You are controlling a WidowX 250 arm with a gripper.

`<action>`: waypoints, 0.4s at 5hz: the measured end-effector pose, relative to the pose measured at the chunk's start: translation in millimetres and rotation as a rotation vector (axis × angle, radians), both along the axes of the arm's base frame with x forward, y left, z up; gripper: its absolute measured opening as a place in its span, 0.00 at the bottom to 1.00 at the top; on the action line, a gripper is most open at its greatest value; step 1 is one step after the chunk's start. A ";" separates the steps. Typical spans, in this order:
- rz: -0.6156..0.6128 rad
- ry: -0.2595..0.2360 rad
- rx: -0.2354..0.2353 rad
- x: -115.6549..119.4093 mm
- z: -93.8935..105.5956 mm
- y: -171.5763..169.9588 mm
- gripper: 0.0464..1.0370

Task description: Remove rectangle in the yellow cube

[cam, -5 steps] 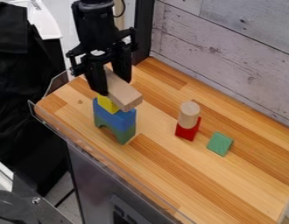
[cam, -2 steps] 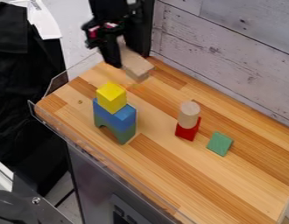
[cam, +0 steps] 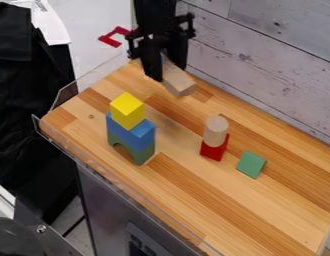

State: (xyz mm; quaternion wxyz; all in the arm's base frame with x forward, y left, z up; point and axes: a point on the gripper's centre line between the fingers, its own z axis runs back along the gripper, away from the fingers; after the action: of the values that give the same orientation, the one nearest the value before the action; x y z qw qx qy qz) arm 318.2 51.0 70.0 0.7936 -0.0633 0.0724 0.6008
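Fingers of my gripper pinch the wooden rectangle at the far side of the camera view, beyond and right of the yellow cube. They hide the rectangle's far end; the top edge crops my arm. The cube covers part of the blue block.

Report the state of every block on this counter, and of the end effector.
end effector: shut on the wooden rectangle
wooden rectangle: gripped, off the stack
yellow cube: uncovered, on the blue block
blue block: between yellow cube and green arch
green arch: upright, bottom of stack
cylinder: upright on the red block
red block: under the cylinder
green piece: lying unstacked
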 end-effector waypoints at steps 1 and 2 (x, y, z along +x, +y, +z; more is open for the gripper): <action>0.011 0.008 -0.018 6.5 -9.0 -0.5 0.51; 0.027 0.004 -0.019 8.4 -15.1 2.7 0.51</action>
State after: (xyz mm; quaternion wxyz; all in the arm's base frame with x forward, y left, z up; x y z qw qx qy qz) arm 326.6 53.7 54.8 0.7846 -0.0706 0.0787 0.6109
